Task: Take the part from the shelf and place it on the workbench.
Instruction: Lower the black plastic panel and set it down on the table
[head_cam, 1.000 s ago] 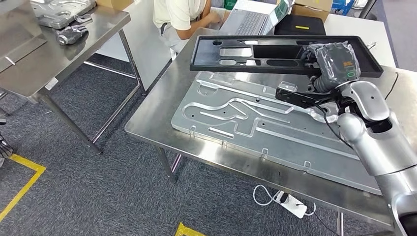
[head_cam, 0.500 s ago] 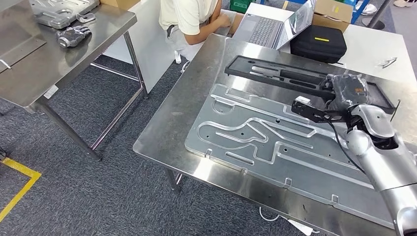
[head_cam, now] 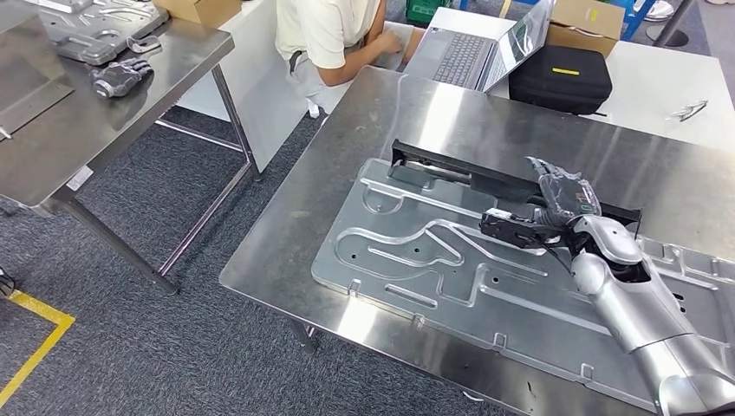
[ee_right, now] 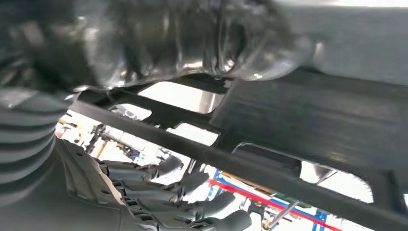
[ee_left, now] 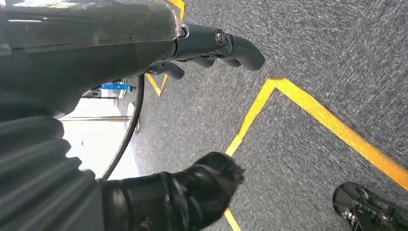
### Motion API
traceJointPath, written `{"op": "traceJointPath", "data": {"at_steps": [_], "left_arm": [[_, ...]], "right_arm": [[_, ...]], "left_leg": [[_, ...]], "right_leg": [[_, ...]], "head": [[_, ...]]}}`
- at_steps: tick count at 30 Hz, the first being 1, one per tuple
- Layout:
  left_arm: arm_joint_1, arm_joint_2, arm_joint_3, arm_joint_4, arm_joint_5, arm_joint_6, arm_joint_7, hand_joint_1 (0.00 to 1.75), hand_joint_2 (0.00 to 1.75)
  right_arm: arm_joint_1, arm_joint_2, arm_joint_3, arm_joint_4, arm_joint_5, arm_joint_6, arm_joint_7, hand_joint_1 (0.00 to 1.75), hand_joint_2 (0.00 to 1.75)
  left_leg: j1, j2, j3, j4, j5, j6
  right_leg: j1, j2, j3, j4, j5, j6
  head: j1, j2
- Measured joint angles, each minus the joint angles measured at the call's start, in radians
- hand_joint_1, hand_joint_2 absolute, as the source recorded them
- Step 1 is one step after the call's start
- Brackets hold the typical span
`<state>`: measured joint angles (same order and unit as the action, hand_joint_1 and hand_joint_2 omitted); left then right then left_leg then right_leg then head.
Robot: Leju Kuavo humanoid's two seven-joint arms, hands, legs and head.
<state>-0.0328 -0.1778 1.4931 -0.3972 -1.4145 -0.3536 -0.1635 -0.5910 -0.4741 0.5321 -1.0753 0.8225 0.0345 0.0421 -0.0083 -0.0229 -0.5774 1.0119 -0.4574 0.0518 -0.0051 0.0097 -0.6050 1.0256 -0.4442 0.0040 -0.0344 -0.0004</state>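
The part is a long black plastic frame with cut-outs. In the head view it lies low along the far edge of a large grey aluminium plate on the steel workbench. My right hand is open around its right part, letting it go. Whether the part touches the plate I cannot tell. In the right wrist view the black frame crosses the picture, with my right hand wrapped in clear film on one side and its dark fingers on the other. My left hand hangs over the carpet, fingers apart, holding nothing.
A person sits at the far side beside a laptop and a black case. A second steel table at the left carries grey metal parts and a glove. Yellow tape marks the carpet.
The right hand has brought the black frame down from high above the workbench to just over the aluminium plate. The camera has shifted as well.
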Motion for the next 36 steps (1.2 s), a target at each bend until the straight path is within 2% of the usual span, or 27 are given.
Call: {"op": "traceJointPath", "data": {"at_steps": [7, 11, 12, 14, 16, 17, 18, 19, 21, 22, 23, 26, 27, 28, 29, 31, 32, 33, 34, 36], "left_arm": [[0.0, 0.0, 0.0, 0.0, -0.001, 0.001, 0.003, 0.0, 0.0], [0.001, 0.001, 0.0, -0.001, -0.012, -0.001, 0.022, 0.0, 0.0], [0.002, 0.001, 0.0, -0.002, -0.016, -0.003, 0.029, 0.0, 0.0], [0.004, 0.0, 0.0, -0.008, -0.02, -0.013, 0.035, 0.0, 0.0], [0.008, -0.001, 0.001, -0.019, -0.021, -0.026, 0.037, 0.0, 0.0], [0.009, -0.002, 0.001, -0.025, -0.021, -0.032, 0.038, 0.0, 0.0], [0.011, -0.003, 0.001, -0.03, -0.021, -0.035, 0.038, 0.0, 0.0], [0.011, -0.004, 0.001, -0.035, -0.021, -0.037, 0.038, 0.0, 0.0], [0.011, -0.005, 0.001, -0.043, -0.021, -0.039, 0.038, 0.0, 0.0], [0.011, -0.005, 0.001, -0.047, -0.021, -0.039, 0.038, 0.0, 0.0], [0.011, -0.006, 0.001, -0.051, -0.021, -0.04, 0.038, 0.0, 0.0], [0.013, -0.012, 0.001, -0.061, -0.022, -0.049, 0.041, 0.0, 0.0], [0.014, -0.015, 0.001, -0.069, -0.023, -0.059, 0.042, 0.0, 0.0], [0.014, -0.019, 0.001, -0.079, -0.024, -0.07, 0.043, 0.0, 0.0], [0.014, -0.024, 0.002, -0.093, -0.027, -0.084, 0.043, 0.0, 0.0], [0.013, -0.036, 0.002, -0.123, -0.031, -0.108, 0.043, 0.0, 0.0], [0.012, -0.042, 0.002, -0.137, -0.034, -0.12, 0.044, 0.0, 0.0], [0.012, -0.048, 0.002, -0.15, -0.035, -0.128, 0.044, 0.0, 0.0], [0.012, -0.053, 0.003, -0.161, -0.036, -0.135, 0.044, 0.0, 0.0], [0.011, -0.062, 0.003, -0.184, -0.04, -0.145, 0.044, 0.0, 0.0]], "right_arm": [[-0.006, 0.023, 0.011, 0.0, 0.0, 0.012, -0.014, 0.0, 0.0], [-0.003, 0.039, 0.016, -0.026, -0.002, 0.006, -0.031, 0.0, 0.0], [0.001, 0.042, 0.017, -0.035, -0.002, 0.001, -0.035, 0.0, 0.0], [0.011, 0.049, 0.02, -0.047, -0.001, -0.012, -0.04, 0.0, 0.0], [0.024, 0.054, 0.022, -0.049, 0.0, -0.019, -0.042, 0.0, 0.0], [0.03, 0.056, 0.023, -0.05, 0.001, -0.021, -0.042, 0.0, 0.0], [0.034, 0.058, 0.024, -0.05, 0.001, -0.021, -0.043, 0.0, 0.0], [0.036, 0.059, 0.025, -0.05, 0.001, -0.022, -0.043, 0.0, 0.0], [0.036, 0.062, 0.027, -0.053, 0.001, -0.022, -0.043, 0.0, 0.0], [0.036, 0.063, 0.028, -0.054, 0.001, -0.022, -0.043, 0.0, 0.0], [0.036, 0.065, 0.028, -0.056, 0.001, -0.023, -0.043, 0.0, 0.0], [0.039, 0.071, 0.03, -0.062, 0.004, -0.034, -0.049, 0.0, 0.0], [0.04, 0.073, 0.03, -0.069, 0.007, -0.042, -0.053, 0.0, 0.0], [0.042, 0.075, 0.03, -0.082, 0.013, -0.054, -0.056, 0.0, 0.0], [0.047, 0.076, 0.03, -0.101, 0.022, -0.068, -0.057, 0.0, 0.0], [0.065, 0.079, 0.03, -0.155, 0.044, -0.096, -0.05, 0.0, 0.0], [0.077, 0.081, 0.03, -0.186, 0.057, -0.11, -0.043, 0.0, 0.0], [0.089, 0.082, 0.03, -0.216, 0.069, -0.121, -0.037, 0.0, 0.0], [0.099, 0.083, 0.03, -0.246, 0.081, -0.131, -0.031, 0.0, 0.0], [0.113, 0.083, 0.03, -0.305, 0.103, -0.148, -0.023, 0.0, 0.0]], "left_leg": [[0.002, 0.0, 0.004, -0.004, 0.001, -0.01], [0.003, 0.002, 0.014, -0.016, 0.015, 0.001], [0.007, 0.004, 0.02, -0.03, 0.024, 0.003], [0.014, 0.009, 0.027, -0.05, 0.036, 0.003], [0.016, 0.009, 0.021, -0.049, 0.039, 0.004], [0.018, 0.01, 0.017, -0.044, 0.039, 0.002], [0.02, 0.01, 0.011, -0.037, 0.039, 0.0], [0.024, 0.009, 0.005, -0.028, 0.037, -0.004], [0.031, 0.008, -0.012, -0.003, 0.03, -0.021], [0.032, 0.006, -0.02, 0.01, 0.026, -0.031], [0.031, 0.005, -0.027, 0.02, 0.025, -0.039], [0.031, 0.001, -0.038, 0.025, 0.031, -0.059], [0.033, 0.002, -0.045, 0.034, 0.022, -0.064], [0.034, 0.006, -0.058, 0.061, -0.003, -0.066], [0.035, 0.01, -0.076, 0.108, -0.042, -0.068], [0.034, 0.015, -0.118, 0.237, -0.129, -0.068], [0.033, 0.015, -0.128, 0.287, -0.156, -0.066], [0.031, 0.015, -0.122, 0.304, -0.165, -0.062], [0.027, 0.015, -0.094, 0.28, -0.157, -0.054], [0.014, 0.016, 0.007, 0.139, -0.121, -0.027]], "right_leg": [[0.001, -0.001, 0.003, 0.001, -0.001, -0.002], [-0.002, -0.002, 0.011, -0.009, 0.007, 0.008], [-0.001, -0.002, 0.009, 0.0, -0.004, 0.01], [-0.004, -0.004, -0.02, 0.074, -0.058, 0.016], [-0.012, -0.004, -0.074, 0.2, -0.12, 0.025], [-0.018, -0.004, -0.09, 0.241, -0.132, 0.031], [-0.025, -0.005, -0.09, 0.248, -0.126, 0.037], [-0.031, -0.006, -0.068, 0.212, -0.101, 0.044], [-0.04, -0.005, -0.004, 0.091, -0.054, 0.057], [-0.04, -0.001, 0.016, 0.05, -0.041, 0.055], [-0.037, 0.002, 0.022, 0.033, -0.038, 0.049], [-0.031, 0.003, 0.007, 0.04, -0.028, 0.018], [-0.03, 0.001, 0.001, 0.04, -0.022, 0.008], [-0.03, -0.001, -0.007, 0.039, -0.015, -0.003], [-0.028, -0.003, -0.015, 0.038, -0.008, -0.011], [-0.02, -0.008, -0.034, 0.038, 0.006, -0.021], [-0.015, -0.01, -0.044, 0.038, 0.013, -0.024], [-0.009, -0.011, -0.053, 0.038, 0.02, -0.025], [-0.004, -0.012, -0.062, 0.038, 0.028, -0.026], [0.003, -0.012, -0.076, 0.038, 0.044, -0.027]], "head": [[0.0, 0.0], [0.0, 0.0], [0.0, 0.0], [0.001, 0.0], [0.001, 0.0], [0.002, 0.0], [0.001, 0.0], [0.001, 0.0], [0.002, 0.0], [0.002, 0.0], [0.002, 0.0], [0.002, 0.0], [0.002, 0.0], [0.002, 0.0], [0.001, 0.0], [0.001, 0.0], [0.001, 0.0], [0.001, 0.0], [0.001, 0.0], [0.002, 0.0]]}}
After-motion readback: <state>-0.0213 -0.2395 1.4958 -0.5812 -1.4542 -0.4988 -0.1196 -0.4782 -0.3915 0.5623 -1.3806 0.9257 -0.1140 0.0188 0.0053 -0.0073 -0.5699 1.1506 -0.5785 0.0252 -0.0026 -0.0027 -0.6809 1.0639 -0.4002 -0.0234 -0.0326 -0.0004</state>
